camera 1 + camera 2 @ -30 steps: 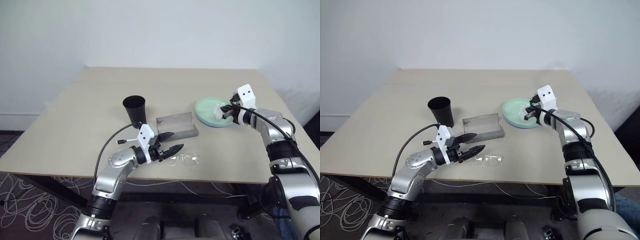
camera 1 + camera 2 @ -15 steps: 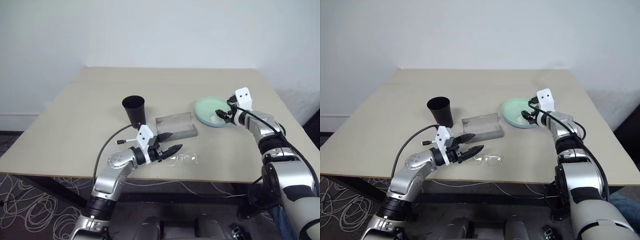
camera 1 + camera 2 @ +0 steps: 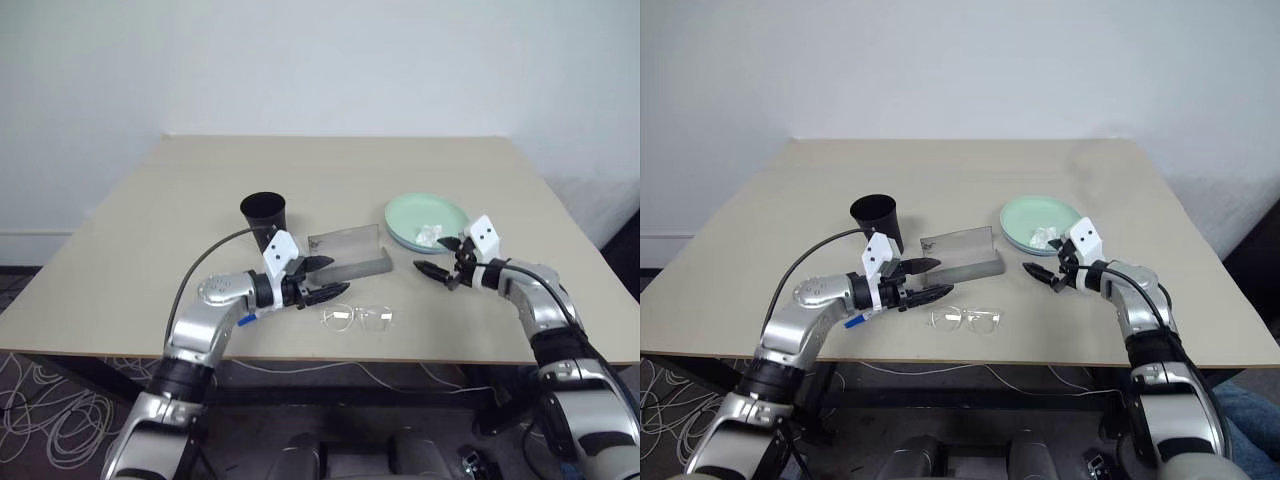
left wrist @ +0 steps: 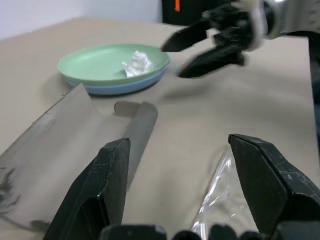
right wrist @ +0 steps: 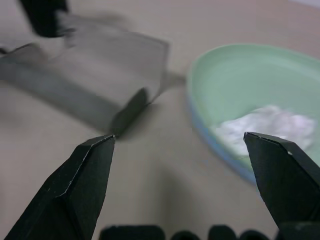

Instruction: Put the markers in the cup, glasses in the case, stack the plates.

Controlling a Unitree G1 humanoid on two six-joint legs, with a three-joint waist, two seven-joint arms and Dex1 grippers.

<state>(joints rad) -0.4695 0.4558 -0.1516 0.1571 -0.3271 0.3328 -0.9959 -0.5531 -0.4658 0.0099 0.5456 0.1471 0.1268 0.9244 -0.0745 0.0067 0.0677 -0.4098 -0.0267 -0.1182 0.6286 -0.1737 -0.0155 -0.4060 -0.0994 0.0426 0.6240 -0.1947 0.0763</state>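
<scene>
looking at the glasses (image 3: 357, 318) first, we find them lying on the surface (image 3: 150, 240) near its front edge, just in front of the grey case (image 3: 350, 252), whose translucent lid stands up. we judge the glasses step to be the one in hand: our left tool (image 3: 322, 279) hovers just to the left of the frame, partly open and empty. the next move, as we read it, calls for bringing that tool over the thin frame, pinching it gently without bending it, then lifting it over into the case.

further out, the mint green plate (image 3: 425, 220) sits on the light blue plate (image 4: 116, 87), so the stacking looks done; a crumpled white scrap (image 3: 430, 234) lies on top. our right tool (image 3: 440, 271) hangs just in front of the plates, spread wide, holding nothing. the black cup (image 3: 266, 219) stands behind the left wrist; we cannot tell what is inside it. a blue-tipped marker (image 3: 854, 321) seems to lie beneath the left forearm.

the left wrist view makes the blue rim under the green plate plain, which the head views barely hint at. the head views give the cup and the whole glasses frame.
</scene>
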